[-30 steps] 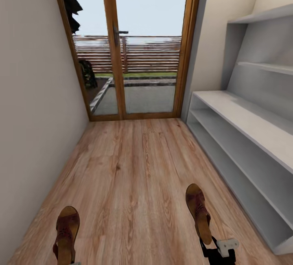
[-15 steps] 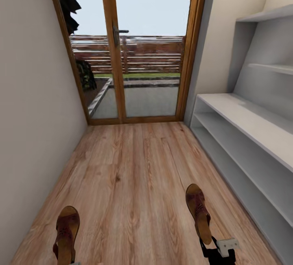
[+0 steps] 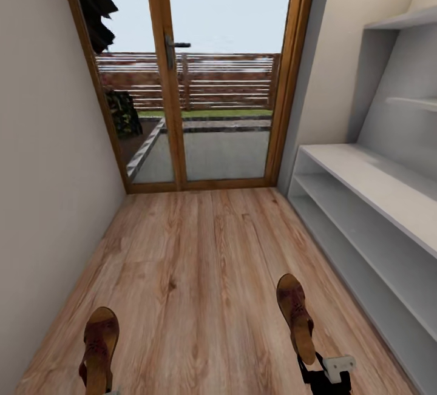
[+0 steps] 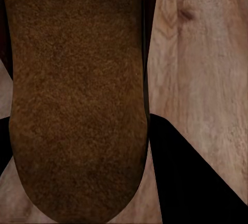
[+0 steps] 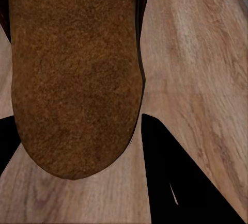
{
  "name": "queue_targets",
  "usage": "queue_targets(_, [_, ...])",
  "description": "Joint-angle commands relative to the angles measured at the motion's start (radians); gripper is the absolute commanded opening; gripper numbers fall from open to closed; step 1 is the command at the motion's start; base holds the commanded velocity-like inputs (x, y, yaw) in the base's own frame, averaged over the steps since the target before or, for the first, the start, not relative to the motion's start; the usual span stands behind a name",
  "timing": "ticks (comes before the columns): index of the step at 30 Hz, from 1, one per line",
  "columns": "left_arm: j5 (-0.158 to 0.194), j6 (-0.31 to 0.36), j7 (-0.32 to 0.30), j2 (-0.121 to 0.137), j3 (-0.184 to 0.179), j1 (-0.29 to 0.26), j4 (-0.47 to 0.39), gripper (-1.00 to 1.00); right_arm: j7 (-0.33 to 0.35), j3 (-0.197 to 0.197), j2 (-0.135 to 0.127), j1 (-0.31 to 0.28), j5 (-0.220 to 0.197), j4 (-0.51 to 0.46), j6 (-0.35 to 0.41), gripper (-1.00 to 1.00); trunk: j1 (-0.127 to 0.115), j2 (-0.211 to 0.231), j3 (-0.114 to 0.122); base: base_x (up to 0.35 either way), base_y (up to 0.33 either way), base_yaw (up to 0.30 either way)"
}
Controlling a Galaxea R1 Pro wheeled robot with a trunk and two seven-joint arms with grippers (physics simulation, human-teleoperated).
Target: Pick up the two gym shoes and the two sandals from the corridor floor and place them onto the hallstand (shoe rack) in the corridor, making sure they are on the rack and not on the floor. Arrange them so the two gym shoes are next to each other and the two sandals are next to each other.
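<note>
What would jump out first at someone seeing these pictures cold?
Two brown sandals, one at lower left and one at lower right of the head view, the right one just above the right gripper. Ahead, a wood-framed glass door ends the corridor, and a pale grey hallstand lines the right wall above the wood plank floor.

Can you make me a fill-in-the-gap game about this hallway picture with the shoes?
1. The robot carries two brown ____, one in the left gripper and one in the right gripper.
2. The hallstand stands on the robot's ____ side.
3. The shelves of the hallstand are ____.
4. At the corridor's end is a glass ____ with a wooden frame.

Missing words: sandals; right; empty; door
</note>
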Motion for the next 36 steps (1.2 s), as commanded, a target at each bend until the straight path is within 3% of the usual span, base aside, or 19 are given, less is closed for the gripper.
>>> queue_targets(1, [-0.008,-0.003,0.0,-0.001,0.004,-0.001,0.0,-1.0,0.01,-0.008,0.001,-0.001,0.0,0.0,-0.002,-1.0,0.0,0.0,-0.001,0.338,0.0,0.0])
queue_targets(12, [-0.008,-0.003,-0.001,-0.001,0.004,-0.001,0.0,-1.0,0.01,-0.008,0.001,-0.001,0.0,0.0,-0.002,-1.0,0.0,0.0,-0.001,0.338,0.0,-0.081])
queue_targets(36, [-0.008,-0.003,0.001,-0.001,0.006,-0.001,0.0,-1.0,0.01,-0.008,0.0,-0.001,0.0,0.0,-0.002,-1.0,0.0,0.0,-0.001,0.325,0.129,-0.263])
